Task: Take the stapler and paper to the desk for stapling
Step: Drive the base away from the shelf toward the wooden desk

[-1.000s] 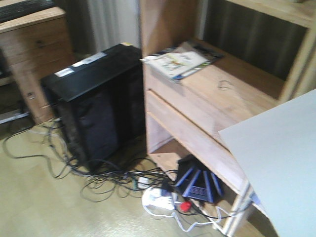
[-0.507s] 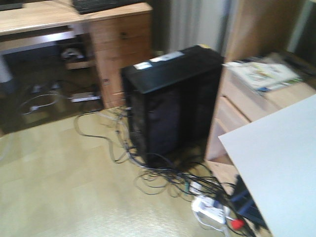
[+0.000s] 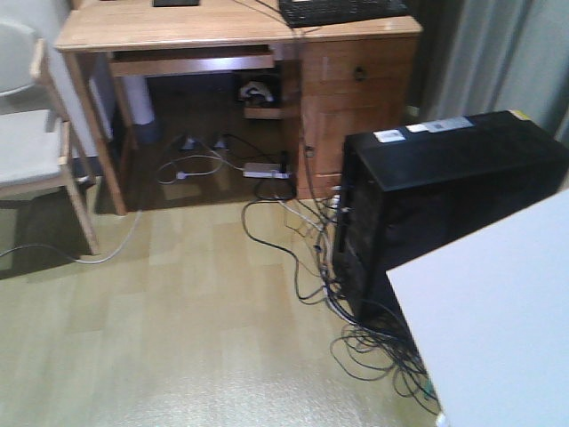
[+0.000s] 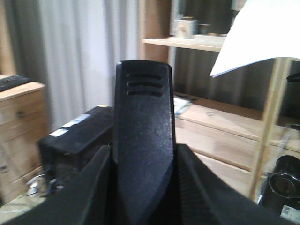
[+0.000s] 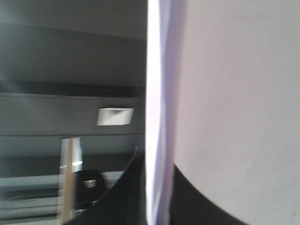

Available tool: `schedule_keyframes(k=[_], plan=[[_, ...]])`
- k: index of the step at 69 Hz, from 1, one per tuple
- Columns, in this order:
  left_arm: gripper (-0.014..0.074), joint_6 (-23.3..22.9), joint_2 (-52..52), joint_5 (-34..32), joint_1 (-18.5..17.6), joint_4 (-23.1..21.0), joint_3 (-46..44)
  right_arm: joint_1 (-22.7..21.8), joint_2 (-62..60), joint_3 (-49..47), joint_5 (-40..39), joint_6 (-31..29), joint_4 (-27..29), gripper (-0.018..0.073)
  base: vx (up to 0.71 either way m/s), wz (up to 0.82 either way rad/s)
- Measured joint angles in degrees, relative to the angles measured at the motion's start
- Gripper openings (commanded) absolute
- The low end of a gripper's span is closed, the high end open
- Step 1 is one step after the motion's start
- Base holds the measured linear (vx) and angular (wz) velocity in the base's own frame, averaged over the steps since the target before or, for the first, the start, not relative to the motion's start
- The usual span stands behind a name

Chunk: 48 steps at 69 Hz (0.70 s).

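Note:
My left gripper [image 4: 143, 187] is shut on a black stapler [image 4: 143, 140], which stands upright between its fingers and fills the middle of the left wrist view. My right gripper [image 5: 157, 197] is shut on a white sheet of paper [image 5: 225, 93], seen edge-on between its fingers. The same paper [image 3: 489, 311] covers the lower right of the front view and shows at the top right of the left wrist view [image 4: 262, 33]. A wooden desk [image 3: 178, 31] with a black keyboard [image 3: 342, 9] on it stands ahead at the top of the front view. Neither gripper shows in the front view.
A black computer tower [image 3: 444, 196] stands on the floor at right, with tangled cables [image 3: 356, 338] around it. A chair [image 3: 31, 151] is at the left. The desk has a drawer unit [image 3: 356, 98]. Wooden shelving [image 4: 225, 122] shows in the left wrist view.
The front view has swung left: the shelving has left the frame, the computer tower has shifted right, and the desk and chair have come into view. The paper stays at lower right.

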Motion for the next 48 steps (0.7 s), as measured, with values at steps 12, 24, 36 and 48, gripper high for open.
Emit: schedule_keyframes(k=[12,24,36,48], plan=[[-0.0006,0.0,0.0,0.0,0.0,0.0,0.0,0.0,0.0,0.0,-1.57,0.0,-0.01,-0.0006,0.15,0.43],[-0.0006,0.0,0.0,0.0,0.0,0.0,0.0,0.0,0.0,-0.05,-1.93,0.0,-0.06,-0.0006,0.18,0.33],[-0.0006,0.0,0.0,0.0,0.05,-0.05,0.0,0.0,0.0,-0.05,-2.08,0.0,-0.17,-0.0006,0.21,0.23],[-0.0006,0.0,0.0,0.0,0.05,-0.11,0.0,0.0,0.0,-0.05,-2.15,0.0,-0.17,-0.0006,0.25,0.13]])
